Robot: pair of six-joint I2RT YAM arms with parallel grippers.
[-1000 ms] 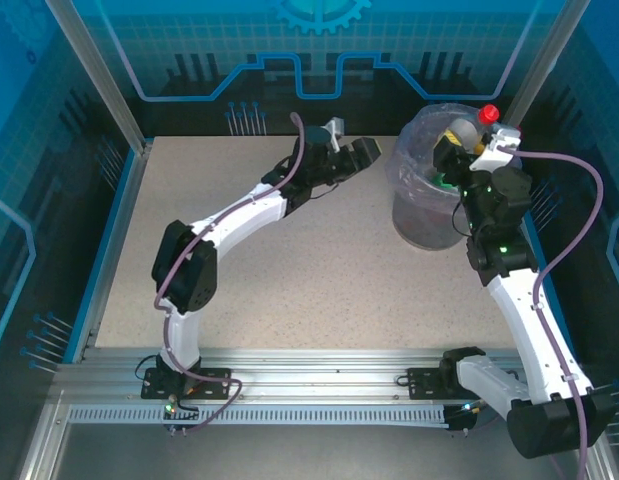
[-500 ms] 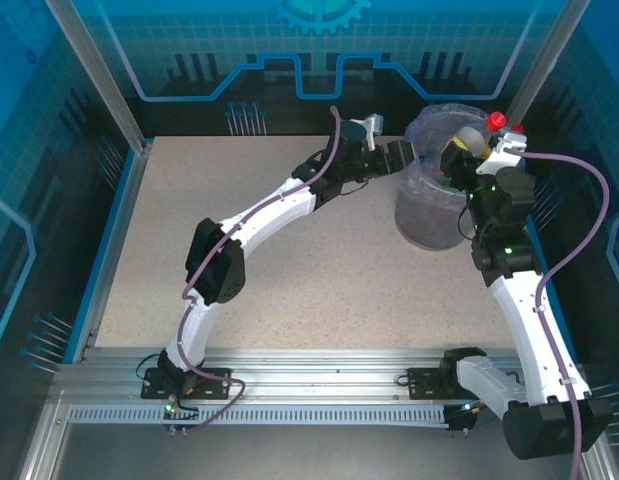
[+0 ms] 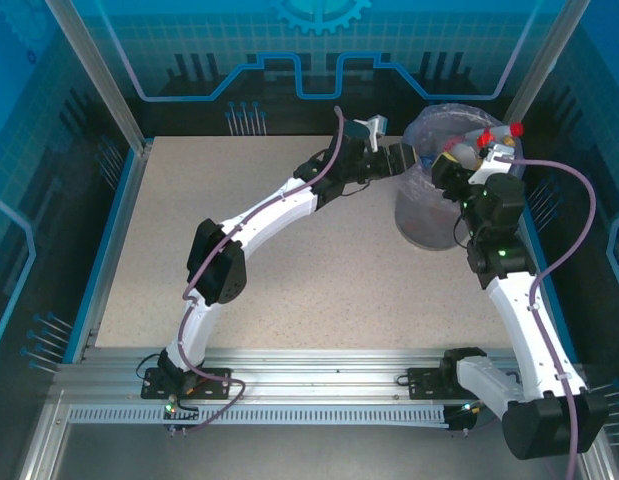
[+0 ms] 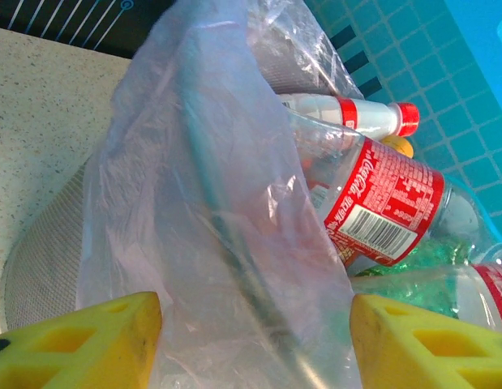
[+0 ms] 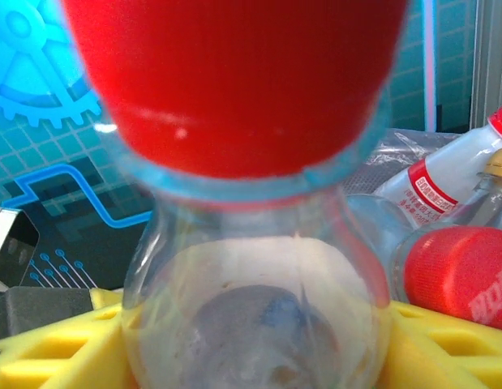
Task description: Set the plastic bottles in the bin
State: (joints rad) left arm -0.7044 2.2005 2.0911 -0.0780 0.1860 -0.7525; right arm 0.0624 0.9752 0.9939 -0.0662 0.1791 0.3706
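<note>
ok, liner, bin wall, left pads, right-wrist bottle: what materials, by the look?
liner: thin translucent plastic film, glossy; it crinkles and bottles show through.
bin wall: grey with a fine grid texture; probably mesh, metal or plastic unclear.
left pads: yellow, matte, square recesses; moulded or printed plastic, maybe.
bottle: clear glossy plastic, red cap.

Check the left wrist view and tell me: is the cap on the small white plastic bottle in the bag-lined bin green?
No, the small white plastic bottle in the bag-lined grey bin wears a red cap.
</note>
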